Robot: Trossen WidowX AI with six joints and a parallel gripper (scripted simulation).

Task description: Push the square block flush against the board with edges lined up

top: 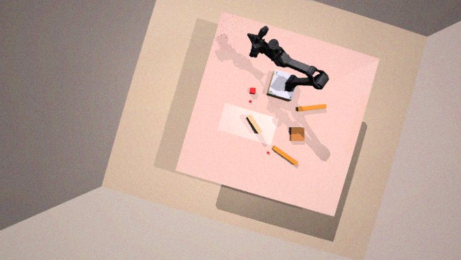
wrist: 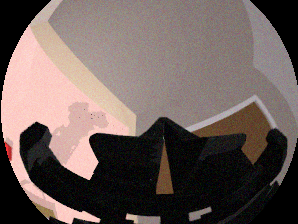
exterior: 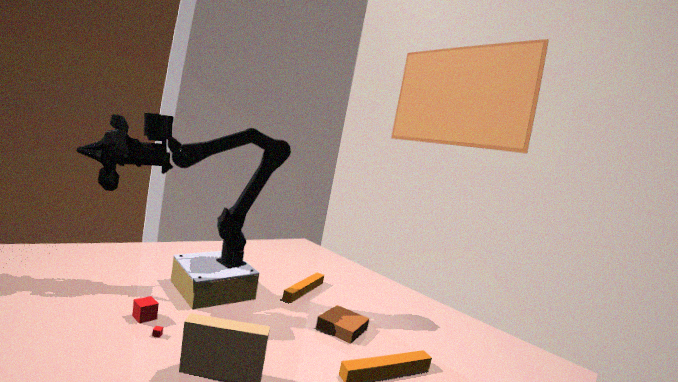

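The brown square block (top: 296, 133) (exterior: 342, 323) lies flat on the pink table (top: 211, 153), right of the middle. One orange board (top: 311, 107) (exterior: 303, 287) lies a little beyond it, near the arm's base. A second orange board (top: 285, 155) (exterior: 385, 365) lies in front of it. Neither board touches the block. My gripper (top: 249, 35) (exterior: 81, 149) (wrist: 162, 120) is shut on nothing. It hangs high in the air near the table's far edge, well away from the block and both boards.
A tan slab (top: 253, 124) (exterior: 223, 347) stands on edge on a paler rectangle (top: 231, 122) of the table. A red cube (top: 252, 90) (exterior: 145, 309) and two tiny red cubes (top: 250, 101) (top: 268, 152) lie about. The arm's base (top: 280, 85) (exterior: 215, 285) stands behind the block.
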